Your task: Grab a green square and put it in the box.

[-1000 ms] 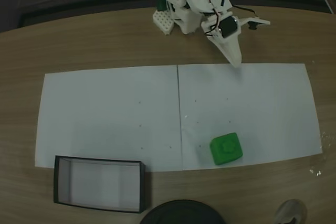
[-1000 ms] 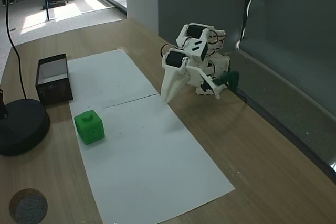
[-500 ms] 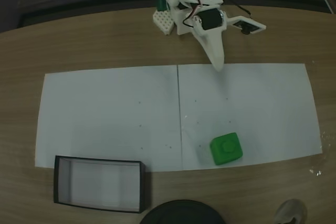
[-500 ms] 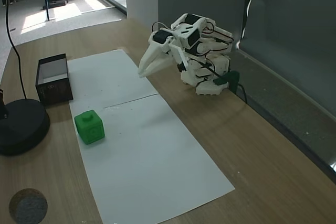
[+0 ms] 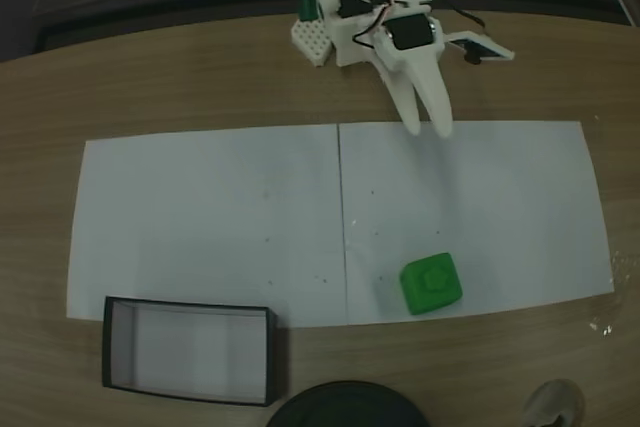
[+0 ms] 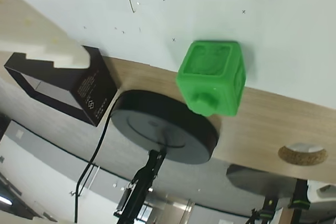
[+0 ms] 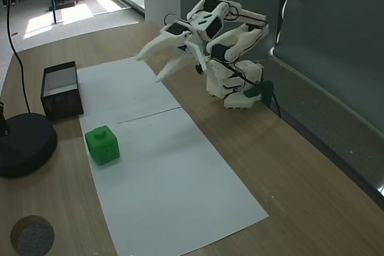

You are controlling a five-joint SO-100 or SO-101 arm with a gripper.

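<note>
The green square [image 5: 431, 284] rests on the right white paper sheet, near its front edge, with a round embossed mark on its top face. Both fixed views show it, and from the side the green square [image 7: 102, 144] stands alone on the paper. The box [image 5: 190, 349], black-walled with a pale floor, sits on the wood at the front left. My white gripper [image 5: 427, 127] is open with nothing in it, raised above the paper's far edge and well apart from the cube. The gripper [image 7: 149, 68] points toward the green square. In the wrist view the green square [image 6: 212, 77] shows centred, with one finger [image 6: 37, 45] at top left.
A round black disc [image 5: 345, 405] carrying a stand pole lies at the front edge between box and cube; the same disc [image 7: 24, 145] has a cable. A round hole is cut through the wood. The arm's base [image 5: 320, 37] stands at the table's back.
The gripper has lifted off the paper's edge, reached out higher over the table, and its jaws have gone from shut to open. Cube and box have not moved.
</note>
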